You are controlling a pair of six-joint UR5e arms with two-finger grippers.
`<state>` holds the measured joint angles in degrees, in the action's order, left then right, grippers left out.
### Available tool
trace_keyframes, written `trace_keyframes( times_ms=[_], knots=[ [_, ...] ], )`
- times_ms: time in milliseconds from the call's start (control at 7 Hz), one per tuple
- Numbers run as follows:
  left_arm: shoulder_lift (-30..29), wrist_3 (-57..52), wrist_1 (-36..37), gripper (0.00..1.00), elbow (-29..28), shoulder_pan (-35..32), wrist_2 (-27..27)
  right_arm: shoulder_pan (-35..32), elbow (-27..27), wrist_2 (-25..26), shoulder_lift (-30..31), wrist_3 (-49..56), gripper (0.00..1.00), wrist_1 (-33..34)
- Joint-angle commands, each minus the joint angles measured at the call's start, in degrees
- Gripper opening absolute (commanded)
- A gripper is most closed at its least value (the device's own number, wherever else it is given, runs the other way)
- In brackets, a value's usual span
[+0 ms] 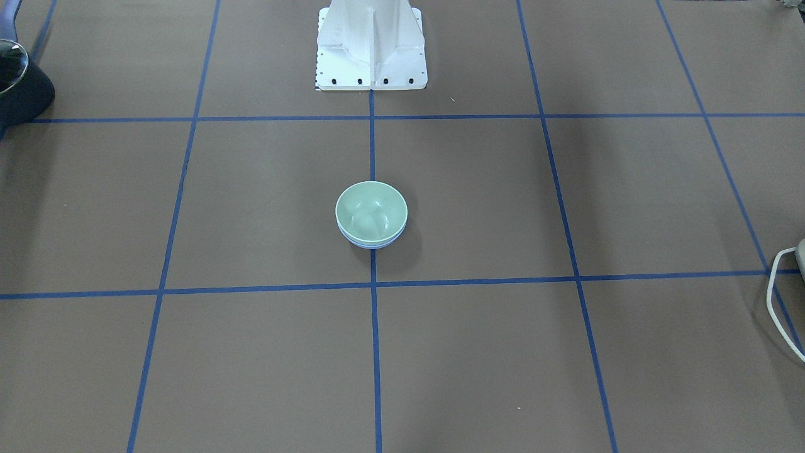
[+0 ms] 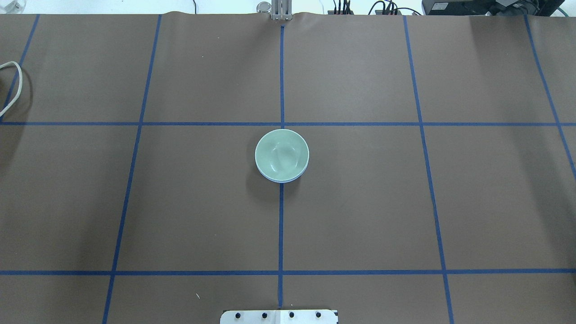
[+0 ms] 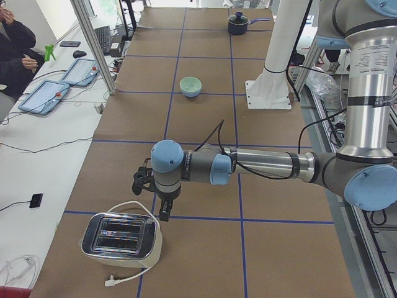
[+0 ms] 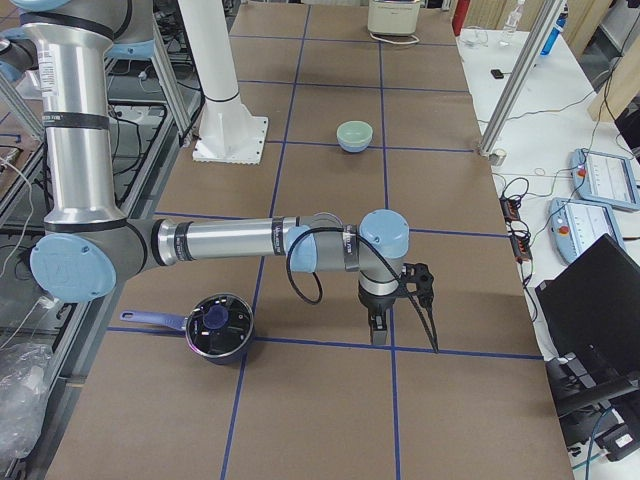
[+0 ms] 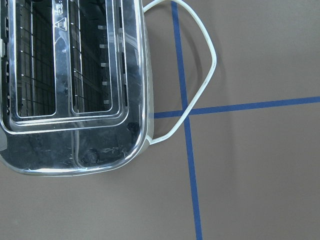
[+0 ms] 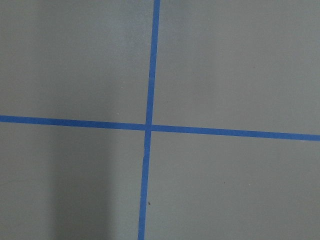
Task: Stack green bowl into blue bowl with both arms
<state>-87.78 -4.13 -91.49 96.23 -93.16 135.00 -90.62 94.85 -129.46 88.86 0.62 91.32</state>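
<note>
The green bowl (image 1: 371,211) sits nested inside the blue bowl (image 1: 371,245) at the middle of the table, on the centre tape line. Only a thin rim of the blue bowl (image 2: 281,180) shows under the green bowl (image 2: 281,153). Both bowls show small and far off in the side views (image 3: 190,85) (image 4: 354,134). My left gripper (image 3: 152,202) hangs over the table's left end, beside a toaster (image 3: 121,239). My right gripper (image 4: 400,335) hangs over the table's right end, near a pot (image 4: 218,325). I cannot tell whether either gripper is open or shut. Neither holds a bowl.
The white bolted base (image 1: 371,56) stands behind the bowls. The chrome toaster (image 5: 75,85) and its white cable (image 5: 200,75) fill the left wrist view. The dark lidded pot (image 1: 19,75) sits at the right end. The right wrist view shows only brown paper with blue tape lines.
</note>
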Motion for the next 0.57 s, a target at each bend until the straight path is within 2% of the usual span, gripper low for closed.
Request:
trace_keyframes(
  times_ms=[0, 429],
  knots=[
    [0.7, 0.0, 0.0, 0.98, 0.5, 0.0, 0.0, 0.0, 0.0, -0.1, 0.0, 0.0, 1.0, 0.0],
    [1.2, 0.0, 0.0, 0.98, 0.4, 0.0, 0.0, 0.0, 0.0, -0.1, 0.0, 0.0, 1.0, 0.0]
  ],
)
